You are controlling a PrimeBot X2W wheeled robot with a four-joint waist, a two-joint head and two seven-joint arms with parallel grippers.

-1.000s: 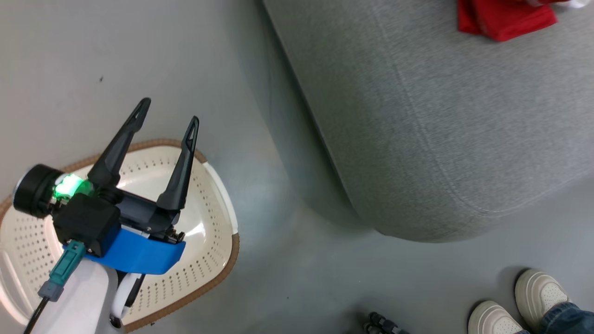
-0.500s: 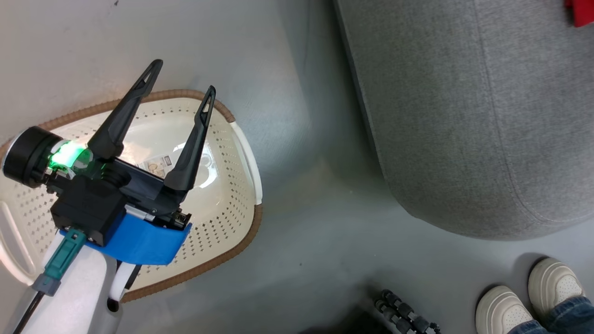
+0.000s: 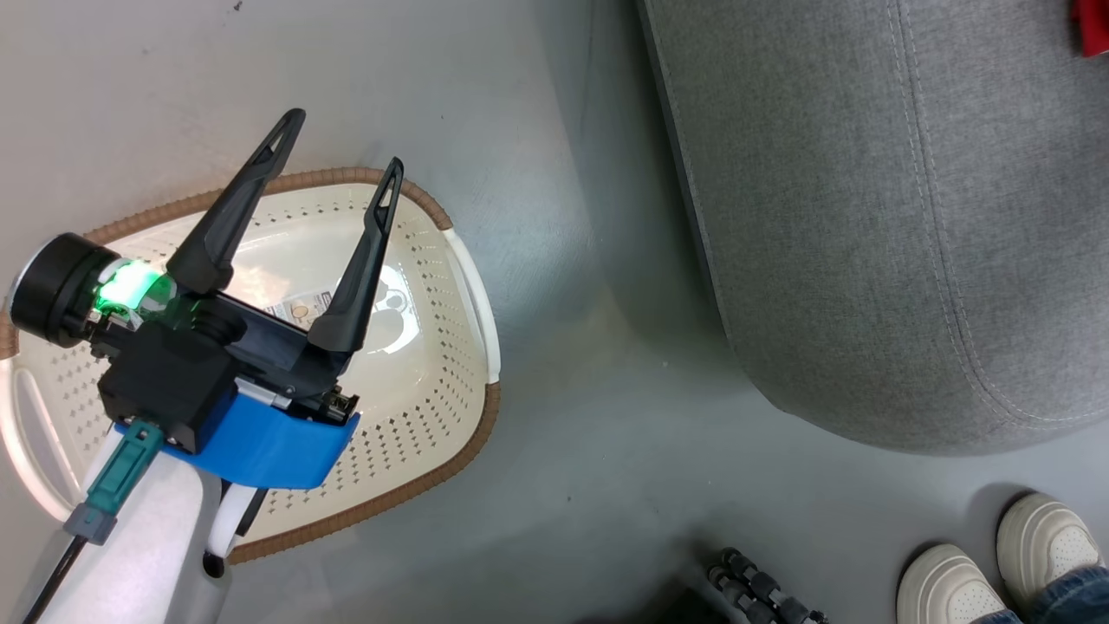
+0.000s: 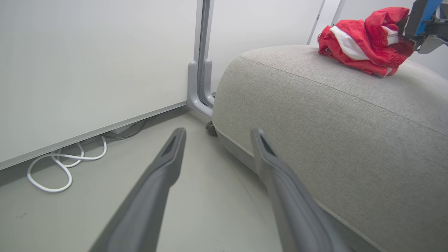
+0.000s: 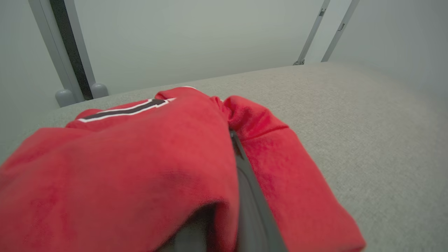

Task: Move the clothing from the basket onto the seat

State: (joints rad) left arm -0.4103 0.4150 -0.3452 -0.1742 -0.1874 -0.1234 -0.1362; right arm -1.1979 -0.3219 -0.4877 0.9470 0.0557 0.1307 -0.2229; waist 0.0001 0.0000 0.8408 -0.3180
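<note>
The cream basket [image 3: 450, 364] stands on the floor with only a sticker inside. My left gripper [image 3: 345, 140] hovers over it, open and holding nothing; in the left wrist view the left gripper [image 4: 218, 132] points at the floor beside the grey seat [image 4: 315, 115]. The red clothing [image 4: 364, 42] lies bunched on top of the seat, with my right gripper [image 4: 420, 24] at its far side. In the right wrist view the clothing [image 5: 140, 157] drapes over my right gripper [image 5: 224, 140], which looks shut on the fabric. A sliver of clothing [image 3: 1093, 26] shows on the seat [image 3: 866, 217].
A person's white shoes [image 3: 996, 568] stand on the floor at the lower right, near the seat's corner. A black jointed object [image 3: 754, 594] lies at the bottom edge. A white cable [image 4: 63, 164] loops along the wall, and a grey post [image 4: 201, 70] stands behind the seat.
The head camera has turned, so the basket and seat sit further right in the picture and most of the red clothing has left it. My left gripper stays open over the basket.
</note>
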